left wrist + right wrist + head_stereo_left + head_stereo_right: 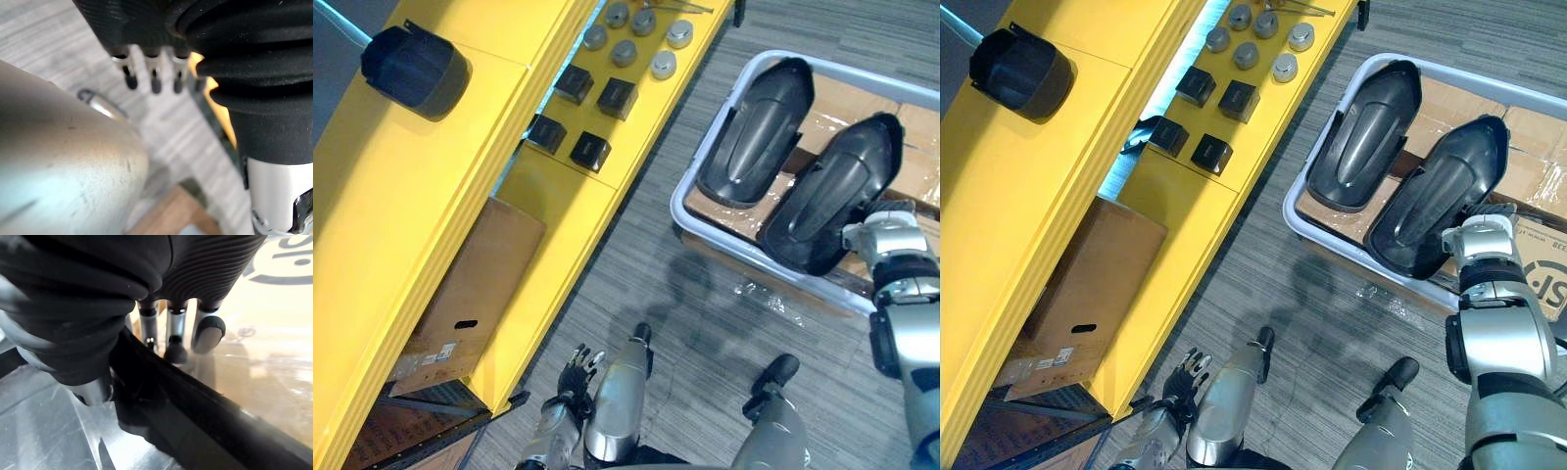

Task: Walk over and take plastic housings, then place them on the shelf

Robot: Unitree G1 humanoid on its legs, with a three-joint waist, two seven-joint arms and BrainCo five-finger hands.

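Two dark plastic housings lie hollow side up in a white bin (681, 201) on the floor at the right. My right arm reaches to the nearer housing (832, 191) at its right side. In the right wrist view my right hand (175, 330) sits over this housing's dark rim (195, 416), fingers curled down on its far side and the thumb on the near side. The farther housing (754, 127) lies untouched beside it. My left hand (576, 370) hangs low by the yellow shelf's foot, fingers relaxed and holding nothing.
A long yellow shelf (411, 206) runs along the left. A round black housing (416, 70) sits on its top level; small black boxes (597, 98) and grey discs (636, 39) lie lower. A cardboard box (475, 284) stands underneath. Grey carpet (705, 333) separates shelf and bin.
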